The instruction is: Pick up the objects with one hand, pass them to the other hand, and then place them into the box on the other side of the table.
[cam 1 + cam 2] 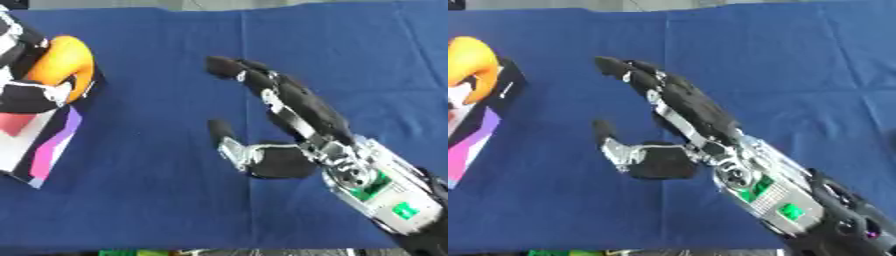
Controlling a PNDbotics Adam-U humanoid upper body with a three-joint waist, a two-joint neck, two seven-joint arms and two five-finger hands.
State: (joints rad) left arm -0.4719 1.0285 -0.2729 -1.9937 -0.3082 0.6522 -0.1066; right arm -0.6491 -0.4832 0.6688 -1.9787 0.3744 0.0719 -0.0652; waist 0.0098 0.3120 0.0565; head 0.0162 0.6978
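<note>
Now right hand open, empty; left hand grips orange object over box; early release risks rim bounce.

**Colours on the table**

Table: deep blue cloth, plain. Right hand: black fingers, silver joints, white wrist w/ green patches. Left hand: black & white. Orange object: solid orange. Box: white w/ pink, purple & red shapes, black edge.
</note>
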